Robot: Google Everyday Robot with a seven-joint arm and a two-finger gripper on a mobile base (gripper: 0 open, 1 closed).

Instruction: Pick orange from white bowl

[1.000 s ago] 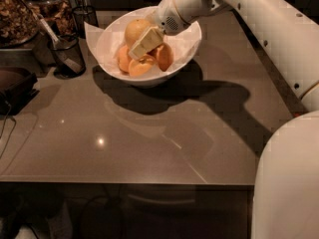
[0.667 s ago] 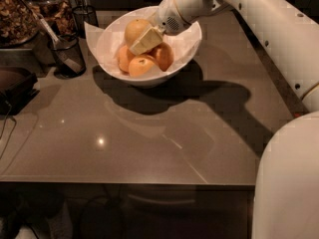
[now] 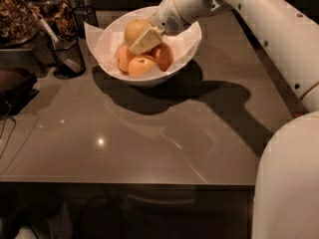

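The orange [image 3: 134, 30], pale yellow-orange and the largest fruit, lies at the back left of the white bowl [image 3: 102, 44], on top of three smaller, deeper-orange fruits [image 3: 141, 66]. The bowl stands at the far side of the brown table. My gripper [image 3: 145, 40] reaches down into the bowl from the right on the white arm [image 3: 249, 9]. Its cream-coloured tip lies against the orange's right front side and hides part of it.
A dark wire-mesh cup [image 3: 67, 54] stands just left of the bowl, another [image 3: 83, 16] behind it. A snack container [image 3: 17, 19] and a dark tray [image 3: 12, 86] sit at the left edge. My white body [image 3: 289, 183] fills the lower right.
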